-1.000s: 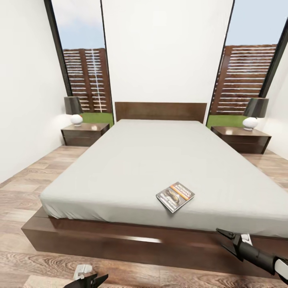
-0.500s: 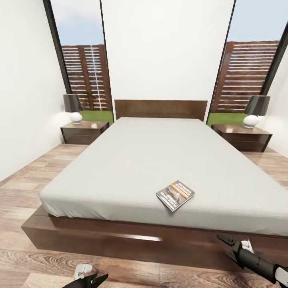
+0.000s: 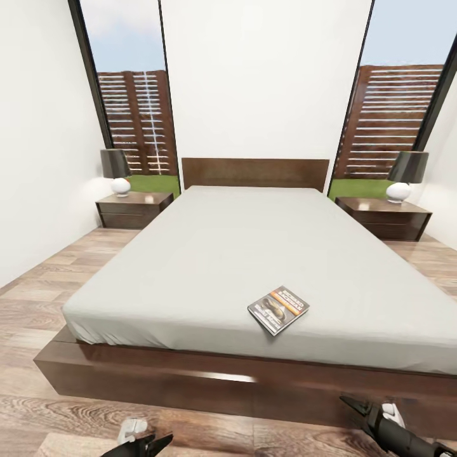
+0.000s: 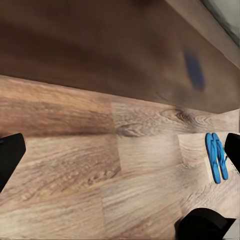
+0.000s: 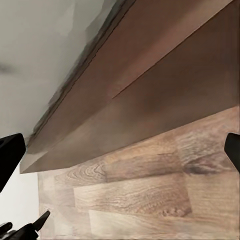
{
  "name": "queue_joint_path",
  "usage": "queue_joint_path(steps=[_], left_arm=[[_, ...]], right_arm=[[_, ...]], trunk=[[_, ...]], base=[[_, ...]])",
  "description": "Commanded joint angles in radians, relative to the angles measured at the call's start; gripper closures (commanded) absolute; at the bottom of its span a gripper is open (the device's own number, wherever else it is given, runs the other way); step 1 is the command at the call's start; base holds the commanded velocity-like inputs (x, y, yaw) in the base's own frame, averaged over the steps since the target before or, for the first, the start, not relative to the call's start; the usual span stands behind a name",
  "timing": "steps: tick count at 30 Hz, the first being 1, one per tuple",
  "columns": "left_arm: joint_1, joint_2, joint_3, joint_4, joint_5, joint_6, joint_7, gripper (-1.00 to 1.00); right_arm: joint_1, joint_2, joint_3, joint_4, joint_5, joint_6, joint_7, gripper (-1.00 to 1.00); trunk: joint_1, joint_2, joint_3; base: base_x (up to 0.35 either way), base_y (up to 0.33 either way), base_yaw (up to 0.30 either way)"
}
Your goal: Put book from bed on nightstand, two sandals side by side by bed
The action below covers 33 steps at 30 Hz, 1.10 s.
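Head view: book (image 3: 278, 309) on bed (image 3: 209, 254) — both grippers' jaws apart, empty.

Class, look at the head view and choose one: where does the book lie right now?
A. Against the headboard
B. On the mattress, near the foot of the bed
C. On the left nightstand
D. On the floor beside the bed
B. The book lies flat on the grey mattress of the bed near its foot end, well away from the headboard and from both nightstands.
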<state>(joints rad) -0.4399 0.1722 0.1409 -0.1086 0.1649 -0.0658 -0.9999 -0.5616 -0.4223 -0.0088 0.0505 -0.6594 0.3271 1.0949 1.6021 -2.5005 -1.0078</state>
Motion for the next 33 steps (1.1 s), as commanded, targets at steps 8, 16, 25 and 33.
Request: queue_joint_path(steps=[8,16,25,33], left_arm=[[0.046,-0.014,0.011,0.040,-0.017,0.026,-0.034,-1.00],[0.092,-0.011,0.012,0.047,-0.027,0.040,-0.051,-1.00],[0.114,-0.010,0.012,0.050,-0.031,0.045,-0.057,-1.00],[0.115,-0.009,0.013,0.050,-0.031,0.046,-0.058,-1.00]], right_arm=[[0.044,0.011,0.006,0.003,-0.014,0.009,0.039,-1.00],[0.090,0.021,0.005,0.003,-0.020,0.004,0.052,-1.00],[0.136,0.030,0.004,0.003,-0.021,-0.022,0.055,-1.00],[0.138,0.031,0.004,0.003,-0.021,-0.057,0.055,-1.00]], trunk=[[0.000,0.000,-0.001],[0.000,0.000,-0.001],[0.000,0.000,-0.001],[0.000,0.000,-0.001]], base=[[0.000,0.000,0.000],[0.000,0.000,0.000],[0.000,0.000,0.000],[0.000,0.000,0.000]])
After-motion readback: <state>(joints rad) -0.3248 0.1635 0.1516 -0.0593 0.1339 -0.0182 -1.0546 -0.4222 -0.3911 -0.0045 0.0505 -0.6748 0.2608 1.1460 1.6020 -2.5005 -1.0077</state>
